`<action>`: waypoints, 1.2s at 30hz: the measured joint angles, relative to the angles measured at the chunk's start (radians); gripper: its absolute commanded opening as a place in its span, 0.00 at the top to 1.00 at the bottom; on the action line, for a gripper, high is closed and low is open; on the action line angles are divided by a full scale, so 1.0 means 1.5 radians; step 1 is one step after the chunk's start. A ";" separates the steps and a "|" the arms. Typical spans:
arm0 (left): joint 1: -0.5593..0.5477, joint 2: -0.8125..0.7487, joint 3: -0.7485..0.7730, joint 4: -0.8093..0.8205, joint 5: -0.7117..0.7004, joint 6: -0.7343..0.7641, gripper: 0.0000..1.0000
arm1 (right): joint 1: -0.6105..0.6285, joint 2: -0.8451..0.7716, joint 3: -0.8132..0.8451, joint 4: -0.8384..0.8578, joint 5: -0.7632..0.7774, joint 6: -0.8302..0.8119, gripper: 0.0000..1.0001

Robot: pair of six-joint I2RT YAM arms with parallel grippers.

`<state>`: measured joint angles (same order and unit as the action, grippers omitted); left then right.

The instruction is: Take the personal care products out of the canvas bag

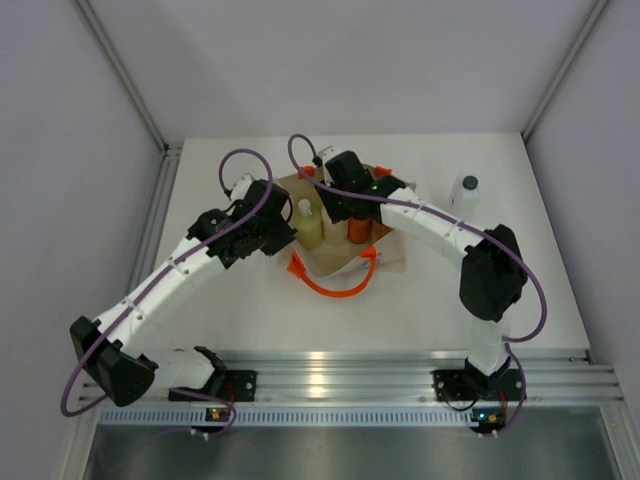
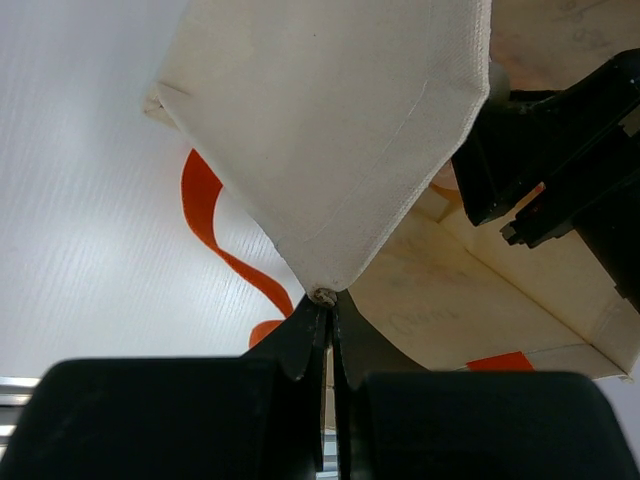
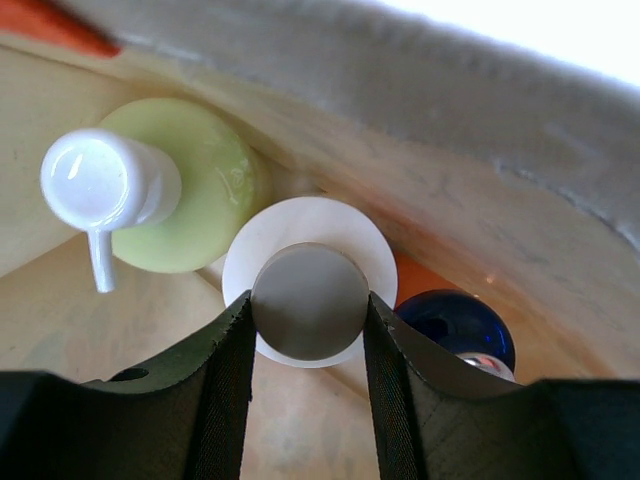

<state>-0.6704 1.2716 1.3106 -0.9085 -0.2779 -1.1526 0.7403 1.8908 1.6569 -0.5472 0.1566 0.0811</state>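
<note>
Looking top-down: beige canvas bag with orange loop handles (image 1: 385,258) sits mid white table (image 1: 250,320), grey walls (image 1: 350,60) around, one white dark-capped bottle (image 1: 465,190) standing outside. Left wrist: left gripper (image 2: 328,305) clamps the bag's corner; hold that taut. Right wrist: right gripper (image 3: 308,330) grasps the cream cylinder bottle (image 3: 310,250) inside the bag; I'd lift straight up past the yellow-green pump bottle (image 3: 200,200).
</note>
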 measured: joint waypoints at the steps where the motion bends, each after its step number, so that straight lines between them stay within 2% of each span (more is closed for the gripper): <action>1: 0.000 0.000 0.000 0.000 0.000 0.000 1.00 | 0.002 -0.004 0.000 -0.004 0.000 -0.002 1.00; 13: 0.000 0.000 0.000 0.000 0.000 0.000 1.00 | 0.016 -0.077 0.034 -0.055 0.002 -0.013 1.00; 36: 0.000 0.002 0.000 0.003 0.002 0.000 1.00 | 0.038 -0.185 0.249 -0.195 0.052 -0.042 1.00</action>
<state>-0.6704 1.2747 1.3106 -0.9047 -0.2749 -1.1526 0.7979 1.6138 2.0308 -0.8398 0.2348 0.0185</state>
